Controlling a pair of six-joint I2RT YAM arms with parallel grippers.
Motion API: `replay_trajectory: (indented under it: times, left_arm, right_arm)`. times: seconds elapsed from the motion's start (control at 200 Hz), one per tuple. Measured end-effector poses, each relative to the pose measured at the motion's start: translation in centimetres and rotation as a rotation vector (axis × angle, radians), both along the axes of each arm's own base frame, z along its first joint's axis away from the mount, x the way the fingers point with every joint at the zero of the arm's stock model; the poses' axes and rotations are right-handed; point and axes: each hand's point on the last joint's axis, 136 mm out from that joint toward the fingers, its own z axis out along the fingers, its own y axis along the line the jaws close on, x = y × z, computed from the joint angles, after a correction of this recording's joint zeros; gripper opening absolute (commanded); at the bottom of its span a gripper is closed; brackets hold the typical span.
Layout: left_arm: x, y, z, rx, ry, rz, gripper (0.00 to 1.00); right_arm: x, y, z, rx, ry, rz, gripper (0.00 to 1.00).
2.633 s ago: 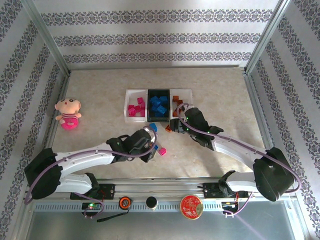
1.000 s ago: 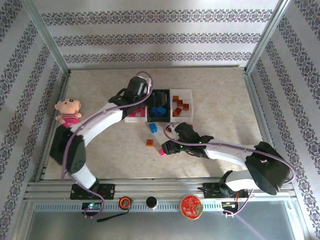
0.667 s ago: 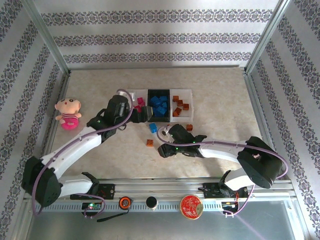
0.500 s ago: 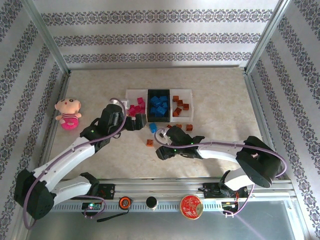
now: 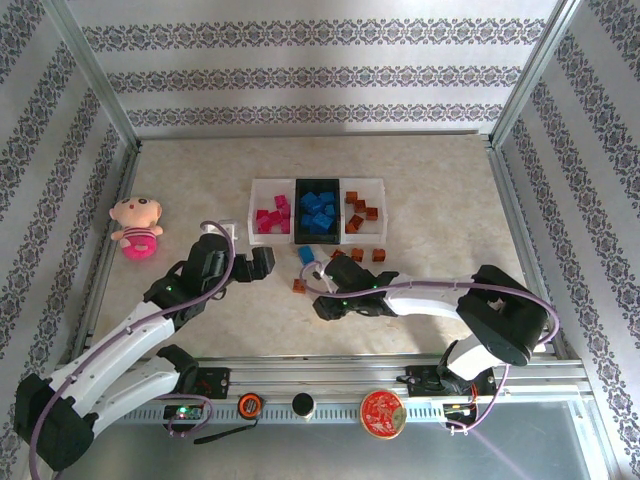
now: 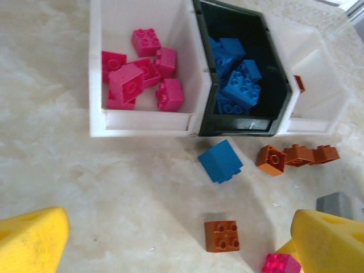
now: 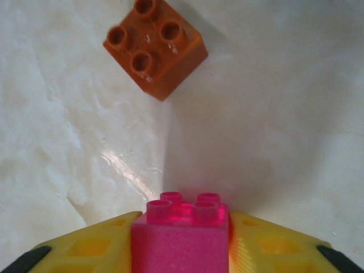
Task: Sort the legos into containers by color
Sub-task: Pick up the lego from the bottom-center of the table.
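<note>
Three joined containers (image 5: pixel 252 212) sit mid-table: pink legos (image 6: pixel 139 74) in the left white tray, blue ones (image 6: pixel 236 74) in the black middle tray, orange ones (image 5: pixel 362 212) in the right white tray. Loose on the table in front lie a blue lego (image 6: pixel 220 161), an orange lego (image 6: pixel 222 235) and a short row of orange ones (image 6: pixel 296 155). My right gripper (image 7: pixel 183 244) is shut on a pink lego (image 7: pixel 181 227), low over the table just near of the orange lego (image 7: pixel 154 45). My left gripper (image 6: pixel 179 250) hangs open and empty, near-left of the trays.
A pink plush doll (image 5: pixel 136 227) lies at the table's left edge. Metal frame posts and patterned walls close in the table on three sides. The right arm (image 5: pixel 430 295) stretches across the near middle of the table.
My left arm has drawn back from the trays toward the near left, with its jaws wide. My right gripper has closed on the pink lego.
</note>
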Motion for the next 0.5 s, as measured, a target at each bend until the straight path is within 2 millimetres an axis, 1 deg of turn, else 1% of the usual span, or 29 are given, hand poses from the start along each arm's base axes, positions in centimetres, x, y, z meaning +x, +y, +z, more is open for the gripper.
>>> replay_trajectory:
  times: [0.08, 0.155, 0.265, 0.32, 0.38, 0.43, 0.5]
  left_arm:
    - [-0.4, 0.6, -0.6, 0.008, 0.010, 0.022, 1.00]
    - [-0.7, 0.9, -1.0, 0.006, 0.013, 0.031, 1.00]
    - [-1.0, 1.1, -1.4, -0.005, 0.022, 0.041, 1.00]
    - [-1.2, 1.2, -1.8, -0.007, 0.029, 0.046, 1.00]
    - [-1.4, 1.3, -2.3, -0.009, 0.039, 0.050, 1.00]
    - [-1.6, 1.4, -2.7, -0.012, 0.048, 0.054, 1.00]
    - [-1.9, 1.5, -3.1, -0.019, 0.056, 0.057, 1.00]
  right_arm:
    - [0.2, 0.6, 0.7, 0.018, -0.009, 0.014, 0.28]
    - [0.5, 1.3, 1.5, 0.041, -0.014, 0.025, 0.28]
    - [1.6, 2.7, 3.7, 0.101, -0.028, 0.034, 0.27]
    - [2.7, 3.5, 5.3, 0.139, -0.046, 0.033, 0.28]
    - [4.3, 4.4, 7.4, 0.183, -0.074, 0.023, 0.28]
    - [6.1, 5.5, 9.4, 0.225, -0.102, 0.015, 0.28]
    - [8.6, 6.8, 11.5, 0.274, -0.135, 0.000, 0.28]
